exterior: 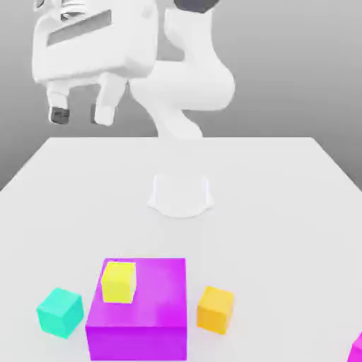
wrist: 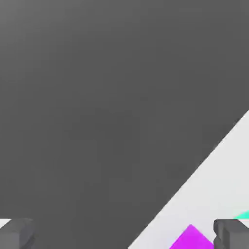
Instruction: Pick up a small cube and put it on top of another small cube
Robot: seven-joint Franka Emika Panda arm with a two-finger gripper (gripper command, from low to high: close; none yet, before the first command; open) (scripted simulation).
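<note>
A small yellow cube rests on top of a large magenta block near the table's front. A teal cube lies on the table at the block's side toward the exterior view's left. An orange cube lies on the other side. My gripper hangs high near the table's front, toward the exterior view's left, open and holding nothing. The dark fingertips stand wide apart in the hand view, where a corner of the magenta block and a sliver of the teal cube appear.
A white table carries everything. The arm's round white base sits at the table's middle back. Another magenta object peeks in at the front corner on the exterior view's right.
</note>
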